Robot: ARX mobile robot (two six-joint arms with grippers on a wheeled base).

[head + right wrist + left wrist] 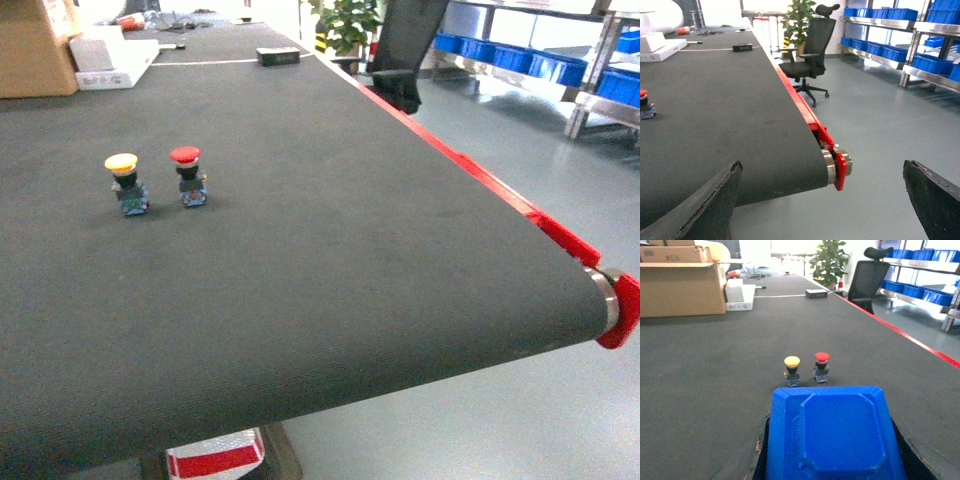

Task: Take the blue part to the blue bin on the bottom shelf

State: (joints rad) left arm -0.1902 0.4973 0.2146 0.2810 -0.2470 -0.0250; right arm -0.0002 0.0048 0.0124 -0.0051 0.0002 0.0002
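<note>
In the left wrist view the blue part (840,432), a square ribbed plastic piece, fills the bottom of the frame. My left gripper (832,455) is shut on it, with dark fingers (762,440) showing at both sides, and it hovers just above the dark belt (715,370). My right gripper (822,200) is open and holds nothing, off the belt's end over the grey floor. Blue bins (867,46) stand on the low level of a steel rack (875,56) far to the right. Neither gripper shows in the head view.
A yellow-capped toy figure and a red-capped toy figure stand on the belt (330,260). Cardboard box (680,282) and white boxes (110,58) sit at the far left. A black office chair (812,50) stands beside the belt's red edge (805,107).
</note>
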